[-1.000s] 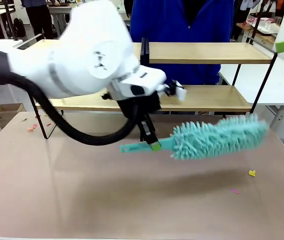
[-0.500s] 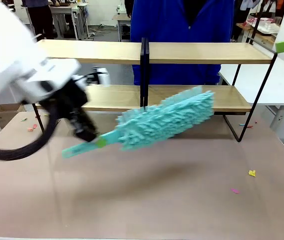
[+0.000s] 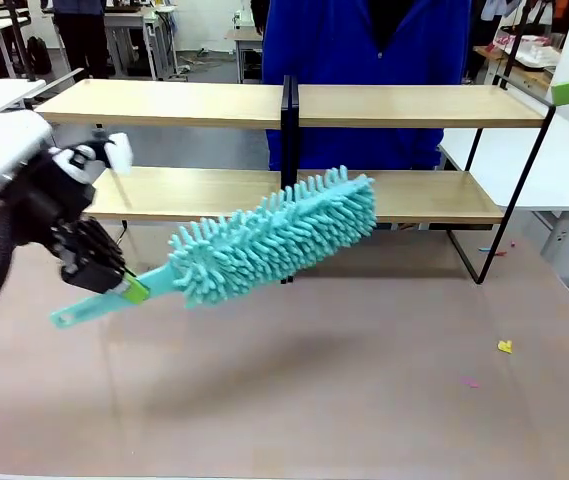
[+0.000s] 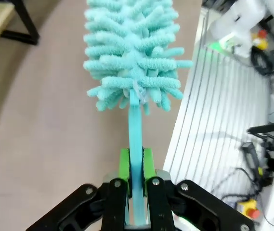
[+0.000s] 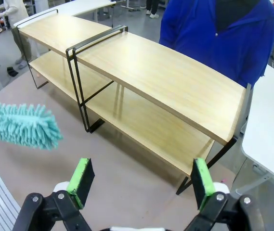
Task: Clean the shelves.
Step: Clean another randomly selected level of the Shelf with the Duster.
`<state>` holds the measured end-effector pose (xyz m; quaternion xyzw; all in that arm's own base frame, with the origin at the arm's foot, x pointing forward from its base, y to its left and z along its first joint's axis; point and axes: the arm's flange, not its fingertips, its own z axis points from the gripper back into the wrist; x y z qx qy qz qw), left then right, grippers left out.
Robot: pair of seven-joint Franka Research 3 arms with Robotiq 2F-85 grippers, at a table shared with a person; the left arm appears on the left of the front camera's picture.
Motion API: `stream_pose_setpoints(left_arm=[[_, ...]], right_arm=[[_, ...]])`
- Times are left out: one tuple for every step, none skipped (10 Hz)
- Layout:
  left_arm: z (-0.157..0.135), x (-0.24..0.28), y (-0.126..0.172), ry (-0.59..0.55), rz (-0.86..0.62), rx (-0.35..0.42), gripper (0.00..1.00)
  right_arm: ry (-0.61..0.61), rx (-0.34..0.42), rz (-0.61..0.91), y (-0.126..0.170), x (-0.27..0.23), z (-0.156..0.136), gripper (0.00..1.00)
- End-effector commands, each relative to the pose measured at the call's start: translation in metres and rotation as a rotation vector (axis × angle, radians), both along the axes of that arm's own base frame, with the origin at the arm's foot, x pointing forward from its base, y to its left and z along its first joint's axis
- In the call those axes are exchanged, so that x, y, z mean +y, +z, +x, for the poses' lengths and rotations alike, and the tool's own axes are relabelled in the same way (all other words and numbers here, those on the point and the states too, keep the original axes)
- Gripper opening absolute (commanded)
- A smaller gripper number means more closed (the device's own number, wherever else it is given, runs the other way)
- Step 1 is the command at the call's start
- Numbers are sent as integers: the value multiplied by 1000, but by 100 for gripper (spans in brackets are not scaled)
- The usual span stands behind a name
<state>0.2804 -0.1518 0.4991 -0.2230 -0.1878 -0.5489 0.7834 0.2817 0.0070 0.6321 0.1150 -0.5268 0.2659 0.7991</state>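
A robot arm holds a teal duster in front of a two-tier wooden rack while a person in blue stands behind it.

The left gripper [image 3: 114,285], at the left of the front view, has its fingers [image 4: 123,166] closed on the flat handle of the duster [image 3: 274,238]. The duster is lifted off the brown worktop [image 3: 314,390], and its fluffy head slants up and to the right, crossing in front of the lower board of the shelves [image 3: 294,150] near the central black post. The shelves stand at the far side of the worktop, both light-wood boards bare. The person [image 3: 364,50] stands just behind them. In the right wrist view, the right gripper [image 5: 141,180] hangs above the worktop with its fingers spread wide, holding nothing, facing the shelves, and the duster's tip shows at the left.
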Motion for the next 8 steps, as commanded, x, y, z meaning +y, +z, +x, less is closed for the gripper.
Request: stream_pose_setpoints(left_arm=[[8, -16, -5, 6, -7, -6, 12], [0, 0, 0, 0, 0, 0, 12], [11, 6, 17, -30, -34, 1, 12], [17, 23, 28, 10, -5, -28, 12], [19, 61, 44, 40, -26, -51, 12], [17, 105, 57, 44, -78, -43, 12], [14, 154, 70, 96, -87, -52, 12], [6, 202, 84, 154, -92, -60, 12]], right_arm=[[0, -2, -1, 0, 0, 1, 100], [0, -2, -1, 0, 0, 1, 100], [0, -2, -1, 0, 0, 1, 100], [0, -2, -1, 0, 0, 1, 100], [0, -2, -1, 0, 0, 1, 100], [0, -2, -1, 0, 0, 1, 100], [0, -2, -1, 0, 0, 1, 100], [0, -2, -1, 0, 0, 1, 100]])
